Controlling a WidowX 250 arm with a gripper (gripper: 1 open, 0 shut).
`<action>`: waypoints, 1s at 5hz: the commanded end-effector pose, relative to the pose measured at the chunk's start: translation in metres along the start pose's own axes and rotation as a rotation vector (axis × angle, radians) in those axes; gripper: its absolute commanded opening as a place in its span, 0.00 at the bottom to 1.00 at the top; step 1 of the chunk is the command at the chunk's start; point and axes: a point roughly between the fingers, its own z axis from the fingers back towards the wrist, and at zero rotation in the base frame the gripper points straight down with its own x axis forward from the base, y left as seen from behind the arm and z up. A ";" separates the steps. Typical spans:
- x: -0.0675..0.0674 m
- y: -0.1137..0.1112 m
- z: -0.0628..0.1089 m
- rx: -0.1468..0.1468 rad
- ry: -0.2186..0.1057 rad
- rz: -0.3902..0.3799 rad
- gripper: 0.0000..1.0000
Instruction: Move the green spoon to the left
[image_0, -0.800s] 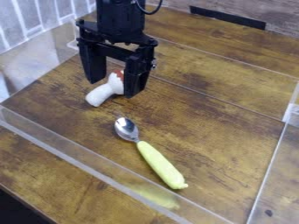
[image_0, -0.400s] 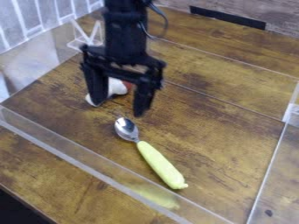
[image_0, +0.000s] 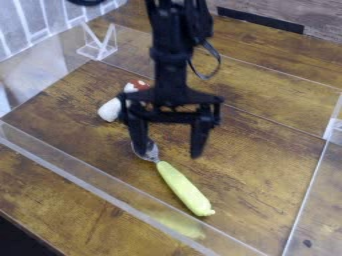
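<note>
Claw (image_0: 171, 134) spread wide, empty, poised right over the green spoon's bowl end.

The fingers point straight down at the wooden surface (image_0: 267, 130), one on each side of the spot where the green spoon (image_0: 175, 174) begins. The spoon lies at lower centre of the frame, its long axis slanting from the silver bowl at upper left, by the left finger, down to the yellow-green handle at lower right. The handle's middle sits just below and right of the claw, so a grasp there looks to need a small shift that way. A toy mushroom (image_0: 115, 104) rests at left.
</note>
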 end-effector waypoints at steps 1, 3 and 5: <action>-0.001 -0.014 -0.006 -0.032 -0.032 0.139 1.00; 0.006 -0.022 -0.032 -0.038 -0.047 0.387 1.00; 0.015 -0.029 -0.034 -0.031 -0.077 0.468 1.00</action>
